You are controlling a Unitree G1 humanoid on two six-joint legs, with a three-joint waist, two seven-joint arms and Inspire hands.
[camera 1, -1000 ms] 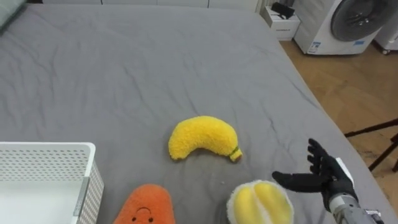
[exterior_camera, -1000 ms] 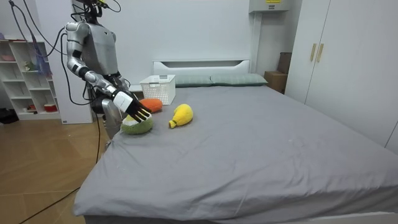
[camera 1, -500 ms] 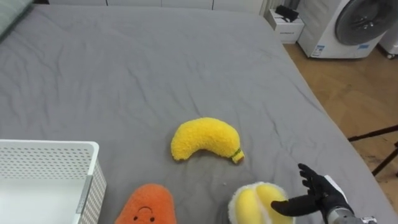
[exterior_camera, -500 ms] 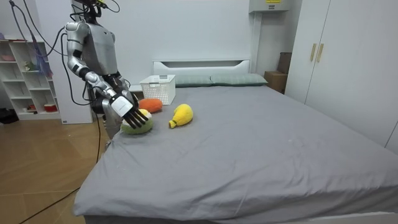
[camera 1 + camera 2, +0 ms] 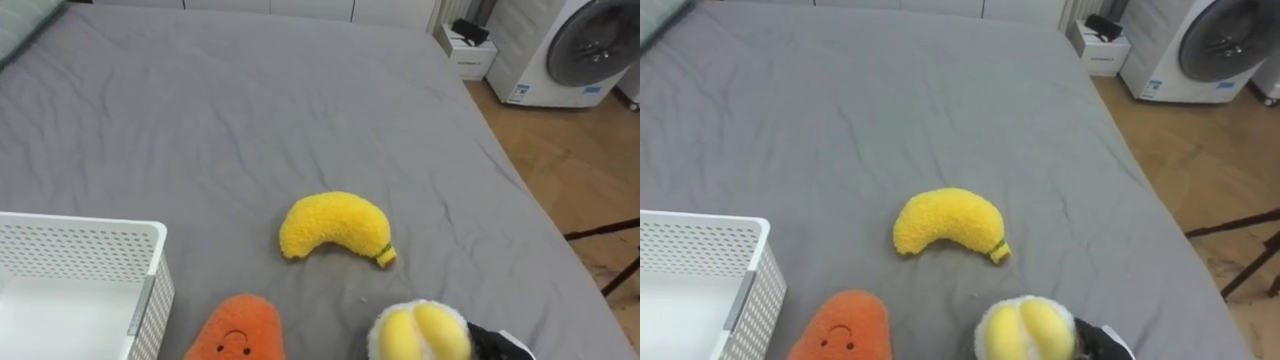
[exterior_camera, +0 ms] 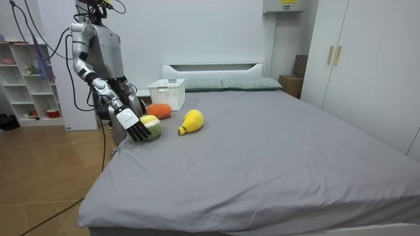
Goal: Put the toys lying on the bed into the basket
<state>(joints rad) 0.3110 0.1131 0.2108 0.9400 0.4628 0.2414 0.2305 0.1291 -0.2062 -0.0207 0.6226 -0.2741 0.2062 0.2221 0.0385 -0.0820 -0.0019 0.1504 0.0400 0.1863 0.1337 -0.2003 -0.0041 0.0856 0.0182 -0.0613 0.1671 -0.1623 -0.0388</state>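
Nearest, at the lower edge of the eye views: my right hand [image 5: 495, 346], pressed against the side of the round yellow-and-green plush [image 5: 420, 332]. In the room view its fingers [image 6: 139, 133] are straight and slightly spread, pointing down alongside that toy, not curled round it. To the left lies the orange carrot plush [image 5: 235, 330], just beside the white basket [image 5: 80, 229]. Beyond, apart from both, the banana plush [image 5: 335, 228]. All rest on the grey bed [image 5: 250, 110], at whose side I stand. Farthest: a washing machine [image 5: 580, 50].
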